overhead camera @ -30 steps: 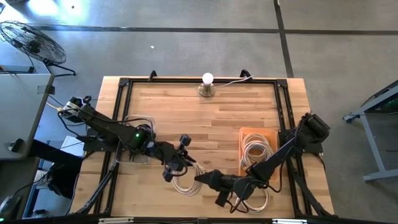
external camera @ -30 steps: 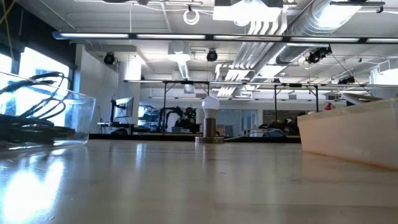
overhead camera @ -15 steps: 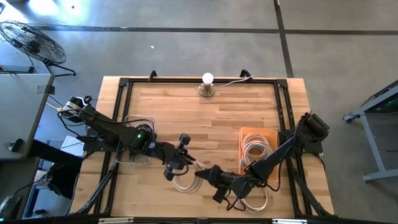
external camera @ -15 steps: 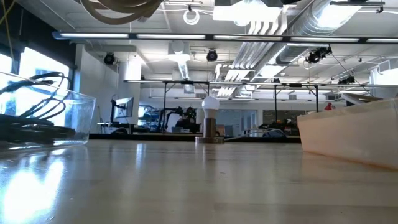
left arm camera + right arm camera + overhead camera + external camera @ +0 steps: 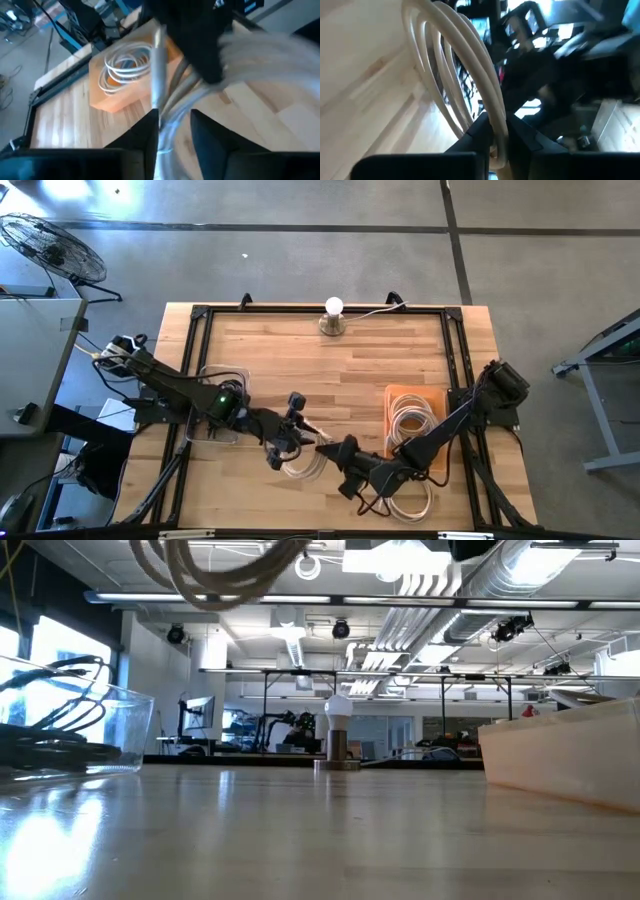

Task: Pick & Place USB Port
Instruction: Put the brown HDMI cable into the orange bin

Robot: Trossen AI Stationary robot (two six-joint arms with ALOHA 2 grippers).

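Handover step, judged: coiled white cable [image 5: 303,463] hangs above the desk [image 5: 350,370], lower centre of the high view. Right pincer [image 5: 331,448] clamped narrow on the coil; left pincer [image 5: 300,442] a quarter open around it. Best to separate slowly, avoiding snag, then carry toward orange tray [image 5: 432,395].

The bench [image 5: 330,370] was pale planked wood with a smooth sheen; the coiled cable [image 5: 465,75] looked like glossy cream plastic; the fingers [image 5: 475,135] were matt black.
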